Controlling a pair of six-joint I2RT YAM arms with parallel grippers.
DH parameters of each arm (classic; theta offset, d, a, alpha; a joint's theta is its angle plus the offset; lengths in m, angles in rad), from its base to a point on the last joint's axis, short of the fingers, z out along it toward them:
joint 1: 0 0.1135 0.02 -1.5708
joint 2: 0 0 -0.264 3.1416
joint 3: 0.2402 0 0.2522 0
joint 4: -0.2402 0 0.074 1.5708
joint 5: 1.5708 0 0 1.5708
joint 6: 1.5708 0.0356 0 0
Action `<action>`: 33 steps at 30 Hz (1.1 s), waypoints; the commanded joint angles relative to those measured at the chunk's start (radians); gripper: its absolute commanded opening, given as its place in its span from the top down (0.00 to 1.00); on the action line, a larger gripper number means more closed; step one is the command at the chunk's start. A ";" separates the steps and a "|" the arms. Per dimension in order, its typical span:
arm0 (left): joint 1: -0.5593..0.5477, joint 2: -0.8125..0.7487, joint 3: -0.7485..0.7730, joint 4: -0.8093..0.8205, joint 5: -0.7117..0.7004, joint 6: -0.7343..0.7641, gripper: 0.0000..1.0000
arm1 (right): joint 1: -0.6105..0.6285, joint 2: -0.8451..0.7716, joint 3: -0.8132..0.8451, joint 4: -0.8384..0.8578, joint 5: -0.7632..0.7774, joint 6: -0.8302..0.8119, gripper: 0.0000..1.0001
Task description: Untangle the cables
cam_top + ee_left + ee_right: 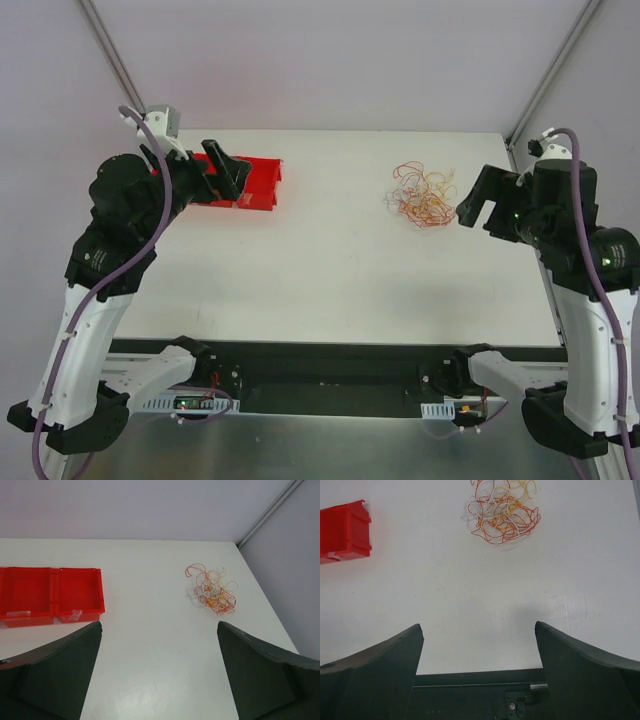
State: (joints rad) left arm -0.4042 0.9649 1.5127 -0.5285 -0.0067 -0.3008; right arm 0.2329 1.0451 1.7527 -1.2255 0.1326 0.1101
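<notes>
We are looking down on a white, matte table point(330, 270) that is showing faint scuffs, standing in a booth of pale grey walls point(330, 60) with slim metal struts point(115, 58) running up the corners. The left gripper point(160, 675) and the right gripper point(480, 675) are both hanging above the surface with their dark, wedge-shaped fingers point(375, 675) spread wide and holding nothing. The cables point(502, 512) are lying in one loose tangle of hair-thin, curly wire in red, orange, yellow and white. They are resting on the table ahead of the right jaws, roughly in line with the gap and apart from the fingertips. From the left jaws they are sitting well ahead, toward the right finger's side. Two smooth red plastic bins point(52, 595), rectangular, open-topped and joined side by side, are sitting ahead of the left jaws on the left finger's side, well apart from the tangle. A black rail point(330, 380) is running along the table's near edge between the arm bases.
</notes>
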 commanded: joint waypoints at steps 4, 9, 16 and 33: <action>-0.002 -0.014 -0.137 0.039 0.152 -0.054 0.01 | -0.012 0.159 -0.110 0.236 -0.085 0.138 0.04; -0.027 -0.064 -0.213 0.042 0.227 -0.092 0.01 | -0.066 0.341 -0.182 0.440 -0.114 0.259 0.04; -0.059 -0.181 -0.341 0.038 0.260 -0.149 0.02 | -0.162 0.708 -0.021 0.529 0.005 0.250 0.04; -0.087 0.031 -0.157 -0.108 0.260 -0.093 0.09 | -0.124 1.092 0.045 0.580 -0.278 0.160 0.35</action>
State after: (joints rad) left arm -0.4850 0.9722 1.2976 -0.6033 0.2462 -0.4129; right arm 0.0315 2.1986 1.8465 -0.6964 -0.0463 0.3378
